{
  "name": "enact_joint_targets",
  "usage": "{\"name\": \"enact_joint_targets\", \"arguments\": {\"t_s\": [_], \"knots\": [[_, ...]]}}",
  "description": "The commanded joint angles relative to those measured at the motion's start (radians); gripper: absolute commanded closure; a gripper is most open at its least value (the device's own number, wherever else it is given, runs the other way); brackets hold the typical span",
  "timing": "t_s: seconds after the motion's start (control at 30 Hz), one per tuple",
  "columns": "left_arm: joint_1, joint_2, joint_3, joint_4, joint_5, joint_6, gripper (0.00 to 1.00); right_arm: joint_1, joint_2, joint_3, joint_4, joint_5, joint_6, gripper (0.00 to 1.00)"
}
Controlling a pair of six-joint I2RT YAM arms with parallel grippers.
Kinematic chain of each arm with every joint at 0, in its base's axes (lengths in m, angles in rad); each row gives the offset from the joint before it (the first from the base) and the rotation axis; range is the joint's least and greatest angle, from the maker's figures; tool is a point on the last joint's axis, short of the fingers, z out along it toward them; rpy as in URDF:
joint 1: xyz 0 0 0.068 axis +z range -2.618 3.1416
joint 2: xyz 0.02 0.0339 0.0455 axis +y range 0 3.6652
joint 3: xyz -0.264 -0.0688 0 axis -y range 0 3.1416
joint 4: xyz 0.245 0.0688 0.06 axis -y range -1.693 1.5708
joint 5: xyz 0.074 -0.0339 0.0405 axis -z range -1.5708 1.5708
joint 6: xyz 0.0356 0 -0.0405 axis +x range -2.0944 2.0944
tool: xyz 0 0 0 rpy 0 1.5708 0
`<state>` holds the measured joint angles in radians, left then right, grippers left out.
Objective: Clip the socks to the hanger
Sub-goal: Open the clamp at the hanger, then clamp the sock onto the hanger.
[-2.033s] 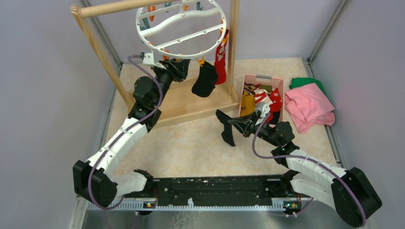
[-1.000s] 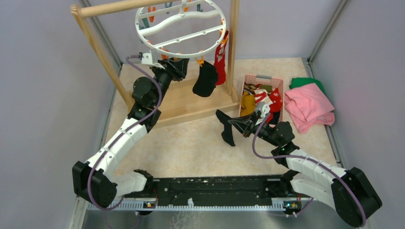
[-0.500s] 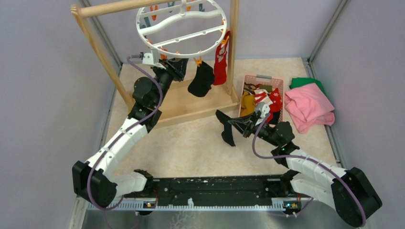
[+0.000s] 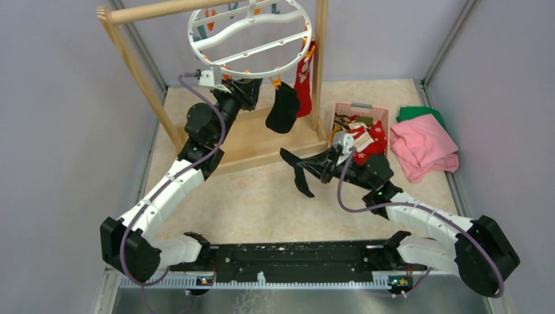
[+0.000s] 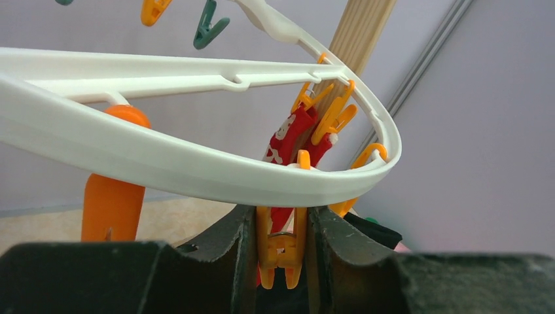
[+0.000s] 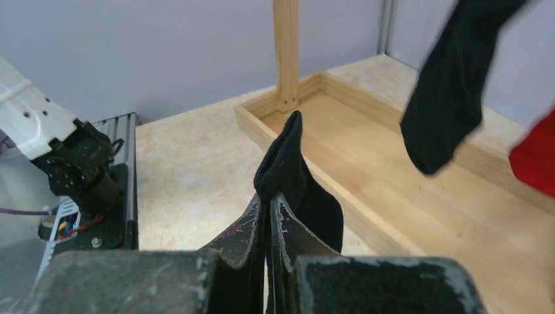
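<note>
Three socks already hang from the hanger (image 5: 163,160), a round white ring suspended from a wooden rack (image 4: 134,62) at the back of the table (image 4: 262,203). One is the hung black sock (image 4: 283,108) and just beside it are two red socks. The left hand (image 5: 280,219) is raised under the ring's near rim. Its fingers are narrowed onto an orange clip (image 5: 281,252), one on each side, apparently squeezing it so its mouth opens for the next sock. The mouth itself is hidden below the fingers. The right hand (image 6: 268,206) is pinched fully closed on a second black sock (image 6: 294,173), holding it above the table near the rack's base. Most of its length reaches beyond the fingertips, ready to be offered to the clip. That sock is well apart from the hanger and would need to travel up and left. More socks wait in a pink basket (image 4: 358,106) to the right.
</note>
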<state>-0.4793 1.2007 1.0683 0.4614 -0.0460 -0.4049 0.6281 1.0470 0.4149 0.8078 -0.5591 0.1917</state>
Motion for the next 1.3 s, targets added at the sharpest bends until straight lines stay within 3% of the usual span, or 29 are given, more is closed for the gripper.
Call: {"name": "enact_joint_targets", "arguments": {"t_s": [0.0,0.23,0.43,0.9,1.27], "knots": [[-0.002,0.018,0.050,0.019,-0.027,-0.026,0.94,0.116,0.059,0.189,-0.105,0.155,-0.124,1.00],[-0.004,0.028,0.058,0.002,-0.054,-0.064,0.97,0.183,0.206,0.425,-0.162,0.392,-0.157,1.00],[-0.004,0.020,0.059,-0.005,-0.079,-0.084,0.98,0.221,0.300,0.516,-0.124,0.523,-0.210,1.00],[-0.005,0.028,0.059,-0.017,-0.086,-0.118,0.98,0.278,0.430,0.648,-0.056,0.711,-0.276,1.00],[-0.011,0.036,0.068,-0.030,-0.096,-0.129,0.98,0.292,0.475,0.700,-0.032,0.768,-0.323,1.00]]}}
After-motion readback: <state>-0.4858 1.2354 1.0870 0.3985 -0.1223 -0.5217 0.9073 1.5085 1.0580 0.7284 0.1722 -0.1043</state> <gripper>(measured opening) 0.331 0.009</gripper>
